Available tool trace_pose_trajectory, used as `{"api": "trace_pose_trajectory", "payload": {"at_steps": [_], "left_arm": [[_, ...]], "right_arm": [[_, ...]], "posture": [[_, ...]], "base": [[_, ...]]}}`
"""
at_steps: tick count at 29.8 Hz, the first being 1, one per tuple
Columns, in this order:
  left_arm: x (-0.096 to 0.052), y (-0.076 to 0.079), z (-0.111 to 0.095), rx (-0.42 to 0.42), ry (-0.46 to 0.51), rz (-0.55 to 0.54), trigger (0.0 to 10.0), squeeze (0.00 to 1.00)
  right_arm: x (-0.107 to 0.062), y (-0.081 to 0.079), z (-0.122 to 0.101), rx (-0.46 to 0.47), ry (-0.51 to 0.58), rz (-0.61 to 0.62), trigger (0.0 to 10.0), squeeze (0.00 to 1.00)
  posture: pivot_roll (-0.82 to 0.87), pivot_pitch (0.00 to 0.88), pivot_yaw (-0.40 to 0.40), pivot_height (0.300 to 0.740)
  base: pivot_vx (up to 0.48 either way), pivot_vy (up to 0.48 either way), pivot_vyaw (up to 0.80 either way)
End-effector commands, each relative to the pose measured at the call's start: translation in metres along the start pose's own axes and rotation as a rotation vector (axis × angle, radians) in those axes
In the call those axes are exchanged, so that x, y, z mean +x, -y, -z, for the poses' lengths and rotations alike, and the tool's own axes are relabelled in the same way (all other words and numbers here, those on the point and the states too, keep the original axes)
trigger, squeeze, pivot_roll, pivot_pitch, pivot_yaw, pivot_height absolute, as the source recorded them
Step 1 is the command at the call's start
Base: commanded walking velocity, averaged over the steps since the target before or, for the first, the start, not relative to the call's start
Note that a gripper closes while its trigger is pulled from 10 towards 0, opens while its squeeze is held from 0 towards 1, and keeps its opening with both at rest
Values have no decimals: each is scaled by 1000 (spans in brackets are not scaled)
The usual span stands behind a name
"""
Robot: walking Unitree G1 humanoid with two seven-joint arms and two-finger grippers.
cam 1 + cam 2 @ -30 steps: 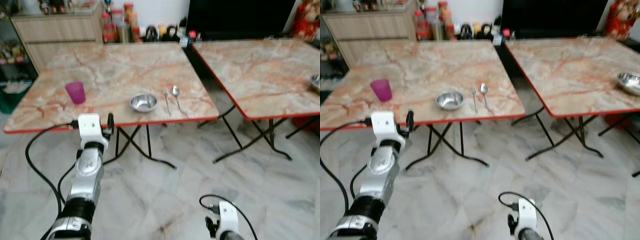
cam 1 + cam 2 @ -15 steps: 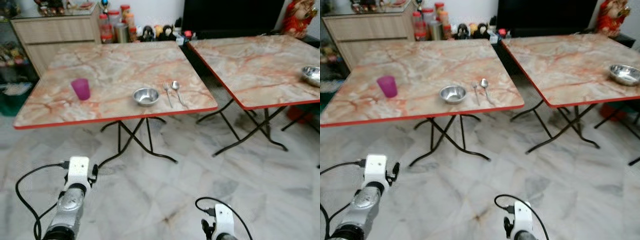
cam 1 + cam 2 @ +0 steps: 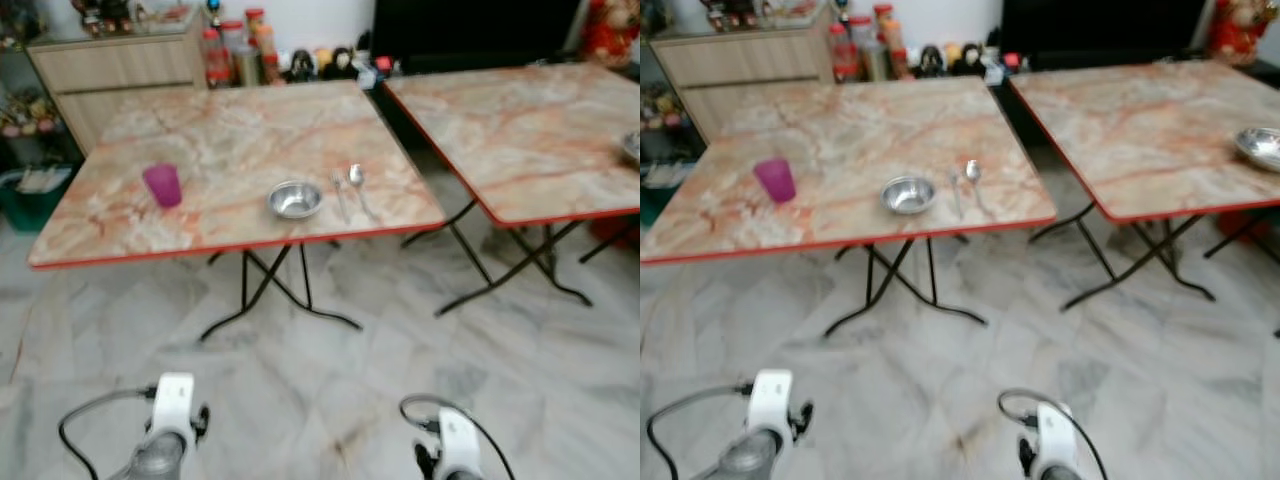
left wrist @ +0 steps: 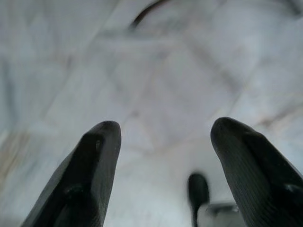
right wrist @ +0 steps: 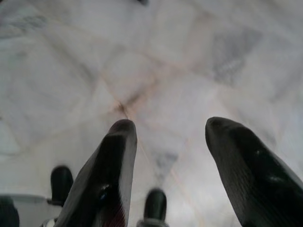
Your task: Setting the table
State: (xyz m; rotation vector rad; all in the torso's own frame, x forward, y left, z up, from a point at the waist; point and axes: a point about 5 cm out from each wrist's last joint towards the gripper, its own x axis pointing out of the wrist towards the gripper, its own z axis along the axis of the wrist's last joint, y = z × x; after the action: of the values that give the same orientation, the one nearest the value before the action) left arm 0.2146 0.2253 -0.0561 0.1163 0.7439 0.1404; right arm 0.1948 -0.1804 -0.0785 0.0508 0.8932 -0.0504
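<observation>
On the left marble table (image 3: pixel 240 140) stand a purple cup (image 3: pixel 162 185), a steel bowl (image 3: pixel 294 200), a fork (image 3: pixel 340 195) and a spoon (image 3: pixel 357 185) side by side. Another steel bowl (image 3: pixel 1260 147) rests at the right edge of the second table (image 3: pixel 1140 120). Both arms hang low over the floor, their wrists at the bottom of the head views. My left gripper (image 4: pixel 163 137) is open with nothing between its fingers, pointing at the tiles. Likewise, my right gripper (image 5: pixel 168 137) is open and empty above the floor.
A wooden cabinet (image 3: pixel 110 70) and several bottles and jars (image 3: pixel 235 60) stand behind the tables. Folding metal legs (image 3: pixel 270 290) spread under each table. Grey marble floor (image 3: pixel 350 380) lies between me and the tables.
My left arm has dropped from near the table's front edge down to the floor side. The camera has pulled back a little from the tables.
</observation>
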Motion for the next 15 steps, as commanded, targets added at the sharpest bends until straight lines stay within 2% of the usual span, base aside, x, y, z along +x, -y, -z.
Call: {"api": "trace_pose_trajectory", "payload": {"at_steps": [1, 7, 15], "left_arm": [[-3, -2, 14, -6, -65, -11, 10000, 0], [-7, -2, 27, -37, -112, -26, 10000, 0], [-7, -1, 28, -44, -114, -25, 10000, 0]], "right_arm": [[0, -5, 3, 14, -2, -8, 10000, 0], [-1, -3, 4, -6, -10, -10, 10000, 0], [-1, -3, 4, 4, -15, -16, 10000, 0]], "posture": [[25, 0, -1, 740], [25, 0, -11, 740], [26, 0, -16, 740]], "base": [[382, 0, 0], [381, 0, 0], [371, 0, 0]]}}
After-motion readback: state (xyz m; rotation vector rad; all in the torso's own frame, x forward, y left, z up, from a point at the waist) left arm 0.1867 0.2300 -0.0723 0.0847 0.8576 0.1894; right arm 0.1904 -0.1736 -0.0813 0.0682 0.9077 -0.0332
